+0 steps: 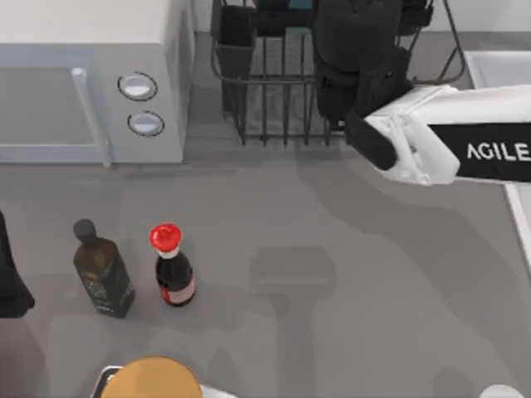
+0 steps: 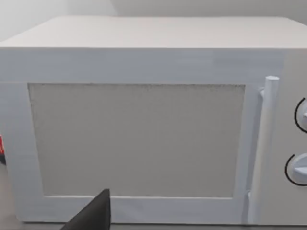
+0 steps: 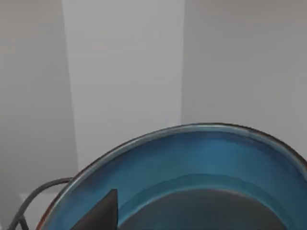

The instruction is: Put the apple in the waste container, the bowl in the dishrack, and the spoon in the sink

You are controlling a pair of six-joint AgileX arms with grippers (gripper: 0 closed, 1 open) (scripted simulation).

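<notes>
bowl (image 3: 201, 163) just beyond right pincer (image 3: 103, 213), over dishrack (image 1: 274, 91).

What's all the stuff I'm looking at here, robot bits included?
Microwave: one, white, table's far left.
Dishrack: one, dark wire, far middle.
Bowl: one, blue, close under the right wrist camera.
Sink: one, pale, far right.
Oil bottle: one, dark olive, near left.
Sauce bottle: one, dark with red cap, beside the oil bottle.
Orange round thing: one, near edge.
Right arm: white, reaching over the dishrack.
Left arm: black, left edge.
</notes>
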